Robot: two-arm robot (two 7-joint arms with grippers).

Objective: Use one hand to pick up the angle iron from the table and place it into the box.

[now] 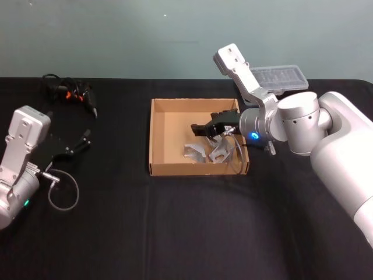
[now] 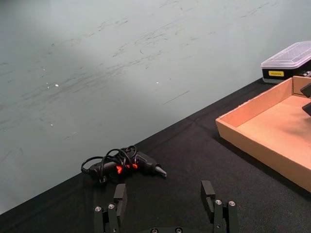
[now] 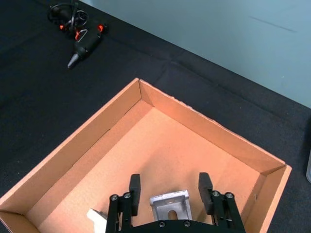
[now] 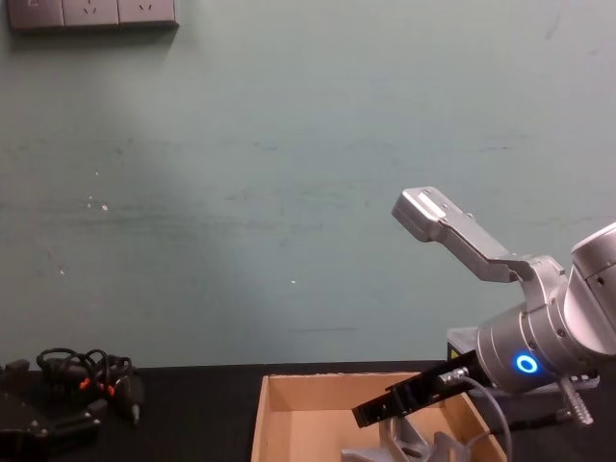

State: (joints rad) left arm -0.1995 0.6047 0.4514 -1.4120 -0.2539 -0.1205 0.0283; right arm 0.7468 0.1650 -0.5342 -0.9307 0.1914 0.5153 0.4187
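Observation:
The tan cardboard box [image 1: 158, 135] sits mid-table on the black table [image 1: 186, 233]. Two silver angle irons [image 1: 196, 153] [image 1: 220, 153] lie on its floor near the front wall. My right gripper [image 1: 199, 129] hovers inside the box, just above them. In the right wrist view the right gripper [image 3: 170, 187] is open, and one angle iron [image 3: 169, 206] lies on the box floor [image 3: 146, 145] between and below its fingers, touching neither. In the chest view the right gripper [image 4: 362, 416] reaches over the box [image 4: 289, 399]. My left gripper [image 2: 164, 195] stays parked at the far left, open and empty.
A black tool with orange marks and a coiled cable [image 1: 73, 93] lies at the back left. A clear-lidded plastic case [image 1: 280, 76] stands behind the box's right corner. A cable loop [image 1: 64, 195] lies by the left arm [image 1: 23, 151].

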